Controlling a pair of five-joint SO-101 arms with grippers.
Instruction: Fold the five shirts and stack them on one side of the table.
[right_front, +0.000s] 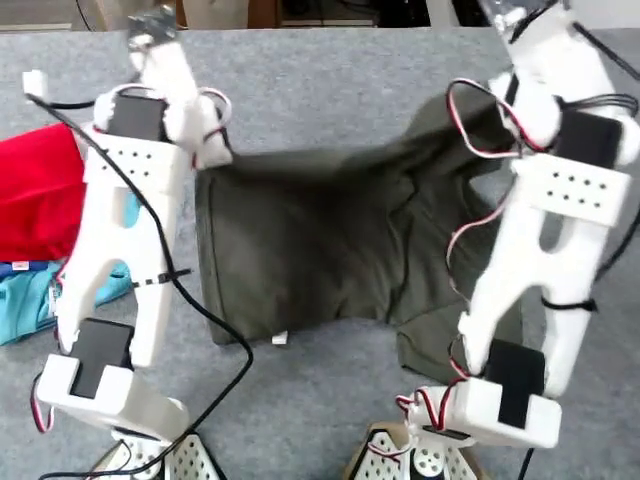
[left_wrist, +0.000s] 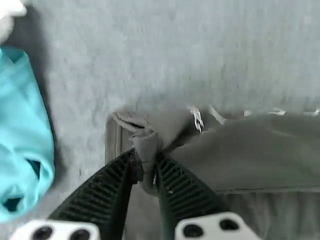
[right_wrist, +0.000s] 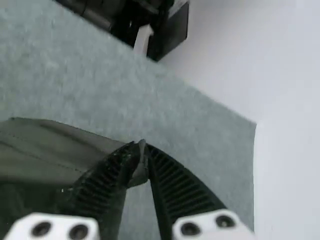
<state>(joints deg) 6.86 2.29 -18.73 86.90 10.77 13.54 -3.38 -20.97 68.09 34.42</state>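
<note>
High view: a grey felt-covered bench (right_front: 330, 80) carries three shirts that can be counted. One olive-green cloth shirt (right_front: 330, 250) lies spread across the centre, creased, with a small white label (right_front: 279, 338) at its near hem toward 6 o'clock. One red cloth shirt (right_front: 35, 195) lies at 9 o'clock on the bench edge. One teal cloth shirt (right_front: 25, 300) lies just beside it at 8 o'clock. A sliver of darker blue cloth shows between these two, and I cannot tell whether it is a separate garment. Two white arms stand at the near edge. The left arm (right_front: 130, 230) stretches to the olive-green cloth shirt's corner at 10 o'clock. The right arm (right_front: 560, 230) stretches to its corner at 2 o'clock, where the cloth is lifted off the bench.

Left wrist view: the left gripper (left_wrist: 145, 167) has two black ribbed fingers (left_wrist: 107, 187) pinching a bunched corner of the olive-green cloth shirt (left_wrist: 250, 150). Only the near part of the garment lies on the bench (left_wrist: 175, 50). The teal cloth shirt (left_wrist: 22, 135) lies well apart from the pinched corner.

Right wrist view: the right gripper (right_wrist: 142, 155) has two black ribbed fingers (right_wrist: 175, 180) pressed together on a thin edge of the olive-green cloth shirt (right_wrist: 50, 150), held above the bench (right_wrist: 100, 85). One dark boxy object (right_wrist: 160, 25) stands beyond the bench's far edge.
</note>
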